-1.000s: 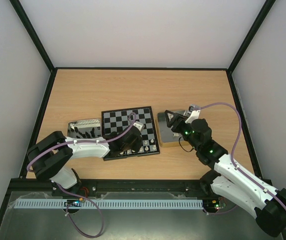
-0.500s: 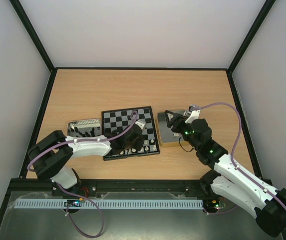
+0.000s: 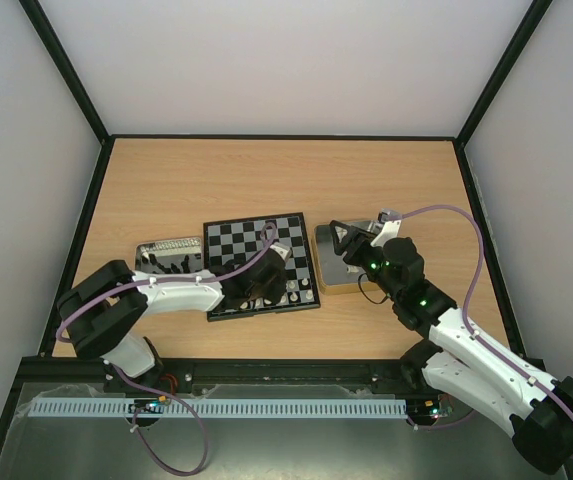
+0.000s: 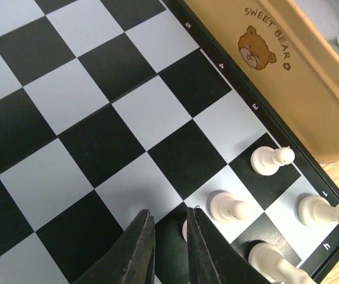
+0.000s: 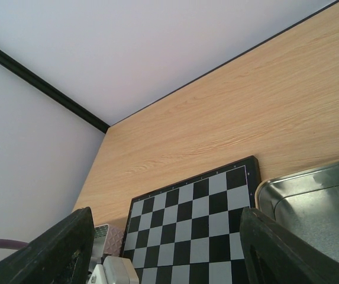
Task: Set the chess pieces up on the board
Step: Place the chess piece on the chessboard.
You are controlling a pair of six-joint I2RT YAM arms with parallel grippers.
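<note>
Risk: left gripper (image 4: 169,213), fingers nearly together about a cream piece (image 4: 185,229) near the board's (image 4: 98,118) near right corner (grip or release, cannot tell), may topple neighbouring chess pieces (image 4: 271,160) on lifting; right gripper (image 5: 166,213) spread wide, empty, over tin (image 5: 311,195).

Left arm (image 3: 166,293): white link shells between black joint housings, with a bulky rounded black block at the shoulder. Right arm (image 3: 476,360): same build, white shells over black joints. Small green indicator lights (image 3: 373,263) glow on the right arm's black forward joints. One purple cable (image 3: 482,255) arcs free beside the right arm. A second purple cable (image 3: 205,445) loops below the left base and runs up that arm. Left gripper (image 4: 170,218): two matte black, flat-sided, tapering fingers (image 4: 136,251). Right gripper (image 5: 166,222): broad black fingers (image 5: 57,248) with coarse, rough-looking edges.
</note>
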